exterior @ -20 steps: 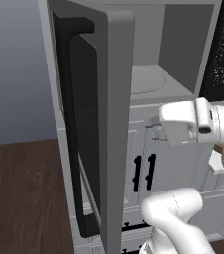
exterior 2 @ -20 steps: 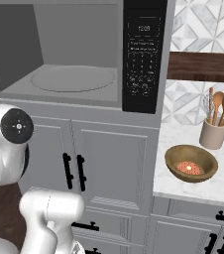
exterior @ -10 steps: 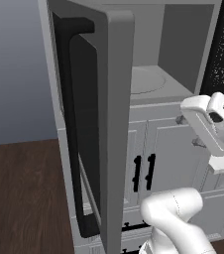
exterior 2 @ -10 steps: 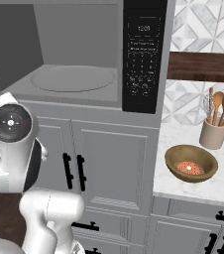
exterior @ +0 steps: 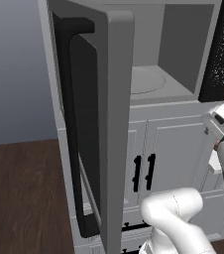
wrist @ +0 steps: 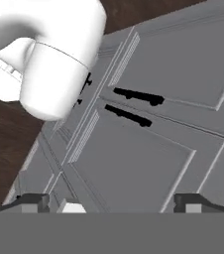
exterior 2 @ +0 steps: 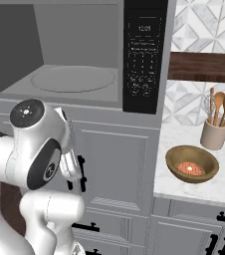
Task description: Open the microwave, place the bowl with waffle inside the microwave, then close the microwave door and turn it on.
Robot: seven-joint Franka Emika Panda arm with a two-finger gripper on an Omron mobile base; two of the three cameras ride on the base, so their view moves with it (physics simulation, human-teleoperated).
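Small tan bowl (exterior 2: pixel 192 164) with reddish waffle on counter; microwave door (exterior: pixel 91 124) wide open; gripper (wrist: pixel 115 202) spread.

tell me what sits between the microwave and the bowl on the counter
Nothing: in the right base view, bare white counter runs from the microwave side to the bowl. The utensil holder stands behind the bowl, not between.

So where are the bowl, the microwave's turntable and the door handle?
bowl (exterior 2: pixel 192 164): right base view, on its wooden rim above the waffle.
turntable plate (exterior 2: pixel 73 78): right base view, middle of the round plate.
door handle (exterior: pixel 73 124): left base view, on the long black bar.
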